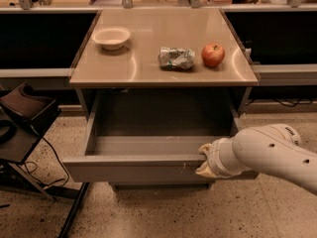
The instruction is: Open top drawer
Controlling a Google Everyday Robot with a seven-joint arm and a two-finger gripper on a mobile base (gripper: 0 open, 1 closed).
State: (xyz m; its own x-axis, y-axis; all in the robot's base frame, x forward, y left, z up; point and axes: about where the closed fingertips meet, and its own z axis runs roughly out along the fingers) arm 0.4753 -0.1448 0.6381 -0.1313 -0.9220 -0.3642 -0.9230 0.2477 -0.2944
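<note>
The top drawer (129, 168) stands pulled far out from under the counter, its shallow grey tray showing and bare. Its long flat front faces me. My gripper (202, 159) is at the right part of the drawer's front edge, at the end of the white arm (270, 152) that comes in from the right. The fingertips are in view where they meet the drawer front.
On the counter top (148, 73) sit a white bowl (111, 36), a crumpled foil bag (176, 58) and a red apple (213, 55). A dark chair (25, 118) with cables stands at the left. Speckled floor lies in front.
</note>
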